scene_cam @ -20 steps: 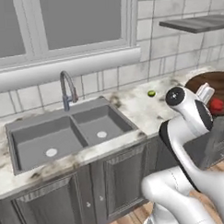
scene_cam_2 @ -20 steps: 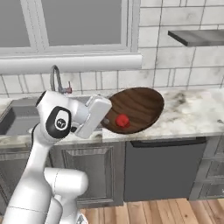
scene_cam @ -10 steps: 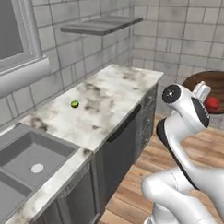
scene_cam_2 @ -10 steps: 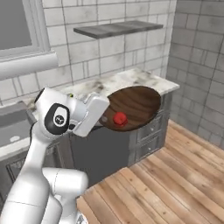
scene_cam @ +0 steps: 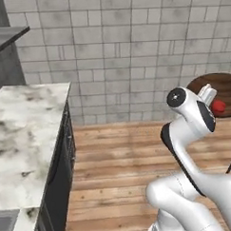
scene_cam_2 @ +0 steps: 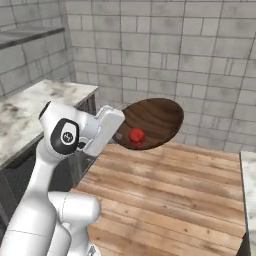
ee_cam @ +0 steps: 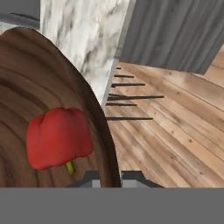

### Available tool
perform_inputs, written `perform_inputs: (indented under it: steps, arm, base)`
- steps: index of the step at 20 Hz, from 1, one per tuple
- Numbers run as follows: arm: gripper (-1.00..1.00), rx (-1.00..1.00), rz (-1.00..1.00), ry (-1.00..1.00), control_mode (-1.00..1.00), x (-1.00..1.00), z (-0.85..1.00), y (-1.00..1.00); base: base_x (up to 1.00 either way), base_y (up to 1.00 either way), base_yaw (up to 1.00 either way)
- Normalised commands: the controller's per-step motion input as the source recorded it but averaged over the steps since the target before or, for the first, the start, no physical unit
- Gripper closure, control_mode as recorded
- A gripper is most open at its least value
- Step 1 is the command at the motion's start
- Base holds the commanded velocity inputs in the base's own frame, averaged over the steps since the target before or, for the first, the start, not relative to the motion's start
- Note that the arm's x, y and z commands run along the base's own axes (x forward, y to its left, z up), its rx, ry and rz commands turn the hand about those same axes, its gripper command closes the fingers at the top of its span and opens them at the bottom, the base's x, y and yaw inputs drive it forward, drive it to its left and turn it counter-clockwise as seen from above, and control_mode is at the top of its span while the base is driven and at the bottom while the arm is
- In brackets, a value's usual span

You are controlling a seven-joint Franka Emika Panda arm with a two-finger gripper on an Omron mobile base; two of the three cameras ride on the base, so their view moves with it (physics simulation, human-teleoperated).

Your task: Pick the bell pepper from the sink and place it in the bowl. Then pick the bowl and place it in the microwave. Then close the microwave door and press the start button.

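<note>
We carry the bowl (scene_cam_2: 150, 123) clear above the wooden floor (scene_cam_2: 170, 195), its rim pinched between the nearly closed fingers of our gripper (ee_cam: 110, 178), with the bell pepper (ee_cam: 59, 138) resting inside it.

The bowl (scene_cam_2: 152, 122) is showing dark brown with a streaked wood grain; the pepper (ee_cam: 59, 136) in it is glowing bright red with a yellow-green stem. The counter (scene_cam: 23, 135) is wearing white marble mottled with grey-brown. The floor (scene_cam_2: 165, 195) is running in warm orange-brown planks, the wall (scene_cam: 128, 45) in pale grey tiles
</note>
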Motion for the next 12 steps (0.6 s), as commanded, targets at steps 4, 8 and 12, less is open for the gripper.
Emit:
perform_inputs:
  steps: [4,8,12]
  arm:
    - [1.0,0.0,0.0,0.0,1.0,0.0,0.0,0.0]
    - [1.0,0.0,0.0,0.0,1.0,0.0,0.0,0.0]
    - [1.0,0.0,0.0,0.0,1.0,0.0,0.0,0.0]
  base:
    - [-0.12,0.0,-0.91]
    - [-0.02,0.0,-0.87]
    - [-0.02,0.14,-0.79]
